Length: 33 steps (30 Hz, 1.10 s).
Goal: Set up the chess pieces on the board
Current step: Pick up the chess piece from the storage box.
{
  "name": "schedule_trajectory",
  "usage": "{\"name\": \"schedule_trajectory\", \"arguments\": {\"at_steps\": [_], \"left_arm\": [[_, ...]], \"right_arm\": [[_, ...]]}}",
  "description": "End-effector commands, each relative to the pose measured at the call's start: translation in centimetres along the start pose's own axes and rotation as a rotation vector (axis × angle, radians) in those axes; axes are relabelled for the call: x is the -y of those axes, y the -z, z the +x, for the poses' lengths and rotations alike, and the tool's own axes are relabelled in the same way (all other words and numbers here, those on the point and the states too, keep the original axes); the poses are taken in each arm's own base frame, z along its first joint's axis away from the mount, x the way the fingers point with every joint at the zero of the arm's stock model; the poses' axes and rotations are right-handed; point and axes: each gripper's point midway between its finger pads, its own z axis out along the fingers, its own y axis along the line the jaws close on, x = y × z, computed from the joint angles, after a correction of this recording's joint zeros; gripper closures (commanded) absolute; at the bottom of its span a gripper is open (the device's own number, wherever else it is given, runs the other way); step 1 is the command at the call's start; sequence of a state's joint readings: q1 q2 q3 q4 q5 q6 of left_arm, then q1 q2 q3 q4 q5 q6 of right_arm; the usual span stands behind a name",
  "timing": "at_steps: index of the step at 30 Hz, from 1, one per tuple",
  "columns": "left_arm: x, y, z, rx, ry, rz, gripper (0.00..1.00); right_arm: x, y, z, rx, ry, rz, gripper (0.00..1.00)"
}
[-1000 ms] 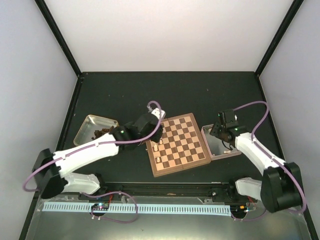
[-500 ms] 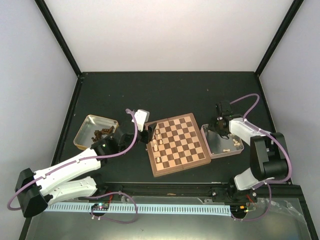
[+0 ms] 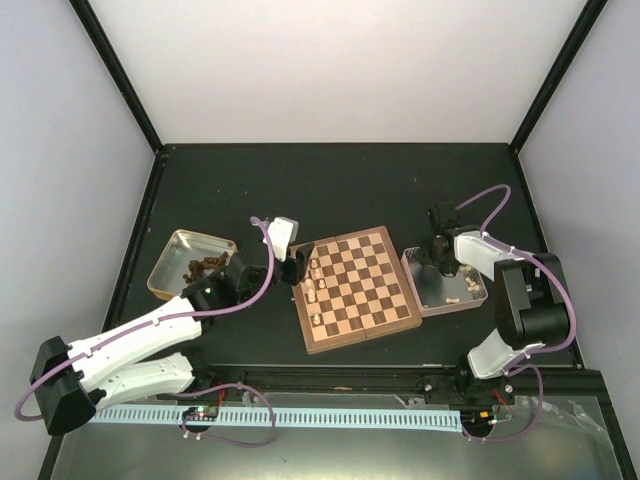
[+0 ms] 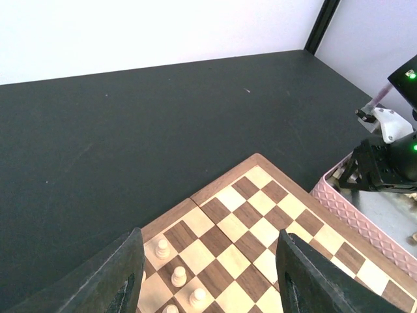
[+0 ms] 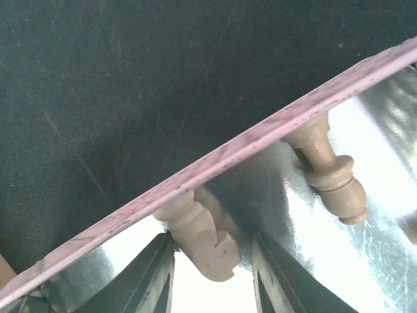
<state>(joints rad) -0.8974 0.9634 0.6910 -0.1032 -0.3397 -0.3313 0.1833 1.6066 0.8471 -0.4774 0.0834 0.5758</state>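
Observation:
The board (image 3: 365, 285) lies mid-table, and several pale chess pieces (image 3: 312, 285) stand along its left side. My left gripper (image 3: 297, 268) hovers at that left edge. In the left wrist view it is open (image 4: 212, 290) and empty, with pale pawns (image 4: 178, 276) below it on the board (image 4: 260, 222). My right gripper (image 3: 438, 262) is down in the clear tray (image 3: 478, 296). In the right wrist view its jaws (image 5: 212, 280) are open, straddling a pale notched piece (image 5: 202, 241) that lies against the pink rim (image 5: 228, 156). The left finger (image 5: 153, 277) touches it. A second pale piece (image 5: 329, 176) lies beside it.
A gold tin (image 3: 170, 262) holding dark pieces (image 3: 205, 266) sits left of the board. More pale pieces (image 3: 455, 297) lie in the tray. The tray's pink rim (image 4: 365, 218) and my right gripper (image 4: 381, 169) show in the left wrist view. Pale walls bound the table.
My left gripper has drawn back from over the board to its left edge and opened. My right gripper has dropped into the tray and narrowed around the pale piece.

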Motion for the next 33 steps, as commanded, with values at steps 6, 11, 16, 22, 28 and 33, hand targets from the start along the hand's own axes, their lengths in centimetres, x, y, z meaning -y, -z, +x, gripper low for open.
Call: {"name": "schedule_trajectory", "arguments": {"at_steps": [6,11,16,22,28,33], "left_arm": [[0.1,-0.3,-0.7,0.023,0.002,0.006,0.43],[0.2,-0.3,-0.6,0.02,0.005,0.009,0.42],[0.3,-0.3,-0.7,0.021,0.007,0.011,0.42],[0.2,-0.4,-0.5,0.017,0.003,0.007,0.42],[0.3,-0.6,-0.4,0.009,0.004,0.01,0.42],[0.3,-0.5,-0.4,0.008,0.005,0.013,0.42]], "right_arm": [[0.4,0.5,-0.8,0.006,0.075,0.032,0.63],[0.0,0.2,-1.8,0.022,0.105,0.04,0.59],[-1.1,-0.4,-2.1,0.024,0.122,-0.011,0.63],[-0.5,0.1,-1.3,0.017,0.107,0.001,0.82],[1.3,0.5,1.6,-0.073,0.077,0.052,0.89],[1.5,0.3,1.7,-0.082,0.079,0.067,0.74]]}}
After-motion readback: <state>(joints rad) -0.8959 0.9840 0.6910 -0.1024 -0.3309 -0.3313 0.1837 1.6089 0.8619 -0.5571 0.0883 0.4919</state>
